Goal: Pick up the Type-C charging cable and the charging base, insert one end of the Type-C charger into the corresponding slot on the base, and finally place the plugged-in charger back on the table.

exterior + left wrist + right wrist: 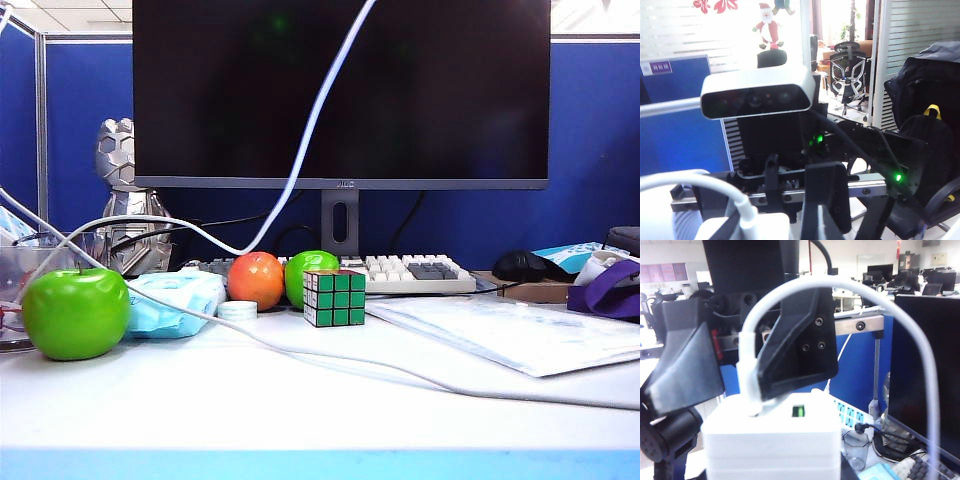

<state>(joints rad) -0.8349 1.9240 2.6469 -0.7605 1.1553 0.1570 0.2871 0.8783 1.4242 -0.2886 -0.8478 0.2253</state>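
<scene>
Holding the charging base (771, 442) above the desk with the Type-C charging cable (875, 297) plugged into its top.

Writing on the monitor's (340, 90) bezel is too small to read. The base is a smooth white block with a small green light. The cable arcs up and away from its white plug. The left gripper (735, 385) stands with fingers apart, one touching the plug. The right gripper (767, 220) clamps the base. The table (300, 410) has a white cable across it between the Rubik's cube (334, 297) and its light-blue front edge.
</scene>
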